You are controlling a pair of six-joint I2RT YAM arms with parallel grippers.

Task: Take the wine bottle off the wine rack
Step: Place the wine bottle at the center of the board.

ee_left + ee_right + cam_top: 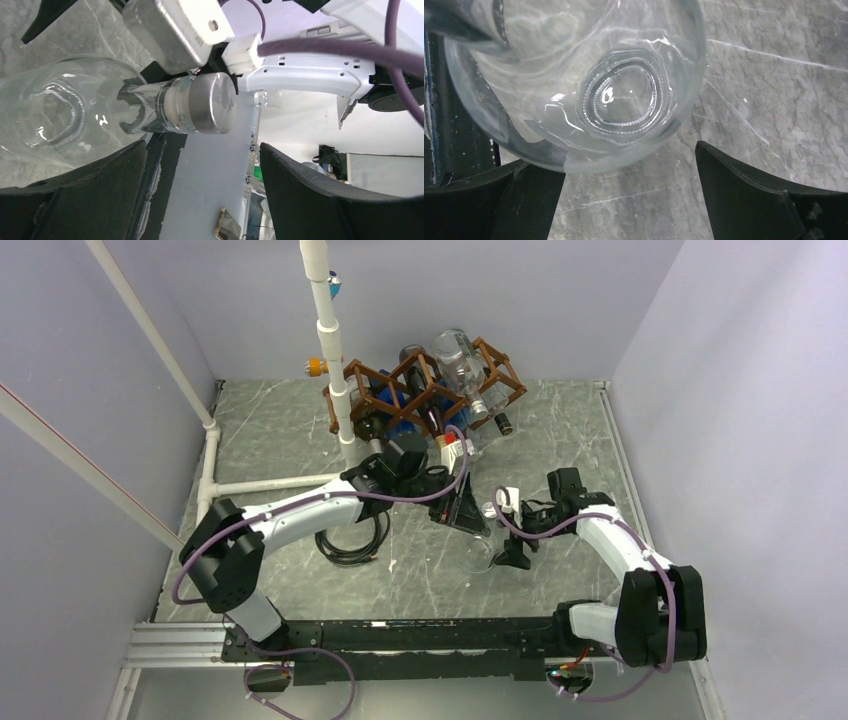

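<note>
The wine bottle [480,546] is clear glass and stands upright on the grey marble table, off the dark brown wine rack [420,385] at the back. In the left wrist view its neck and silver cap [202,110] lie just past my fingertips. My left gripper [468,512] [202,150] is open with nothing between its fingers. The right wrist view looks onto the bottle's round base [619,100]. My right gripper [512,548] [629,162] is open too, with the base over its left finger and bare table in the gap.
The rack holds a clear bottle [455,355] and dark bottles [400,410]. A white PVC pipe frame [330,340] stands left of it. A coil of black cable [350,540] lies under my left arm. Walls close in on three sides.
</note>
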